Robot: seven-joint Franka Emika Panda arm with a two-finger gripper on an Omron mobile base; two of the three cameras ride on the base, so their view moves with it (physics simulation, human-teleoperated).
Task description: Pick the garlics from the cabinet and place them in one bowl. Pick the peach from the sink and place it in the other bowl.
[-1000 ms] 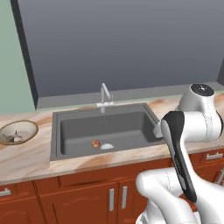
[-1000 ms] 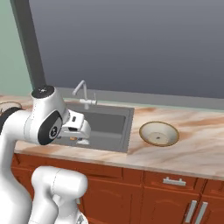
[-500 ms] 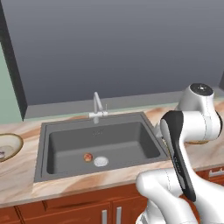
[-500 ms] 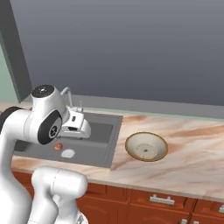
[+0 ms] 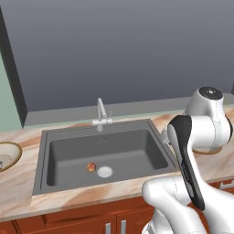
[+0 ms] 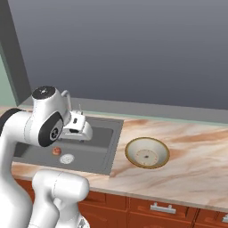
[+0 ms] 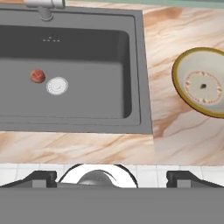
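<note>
My gripper [image 7: 112, 177] is open as wide as it goes, and there is nothing between my two dark fingertips [image 7: 41, 178]. I am holding no thing at all. I hang up high, over the front edge of the marble counter [image 7: 87, 146], looking down. The sink [image 7: 138, 65] is a dark grey box shape set into the counter. The peach [image 7: 38, 75] lies on the bottom of the sink, just beside the round silver drain [image 7: 57, 85], and it is small and orange-pink. From the left base view the peach [image 5: 91, 167] sits just left of the drain [image 5: 104, 171], near the middle of the sink floor. The silver faucet [image 5: 101, 114] stands at the back rim of the sink. One bowl [image 7: 202, 83] with a yellow rim sits on the counter to the right of the sink, and I see no food in it. Another bowl [image 5: 6, 156] sits on the counter at the left side of the sink, partly cut off by the picture edge. My white arm [image 6: 42, 122] is above the sink's right side.
</note>
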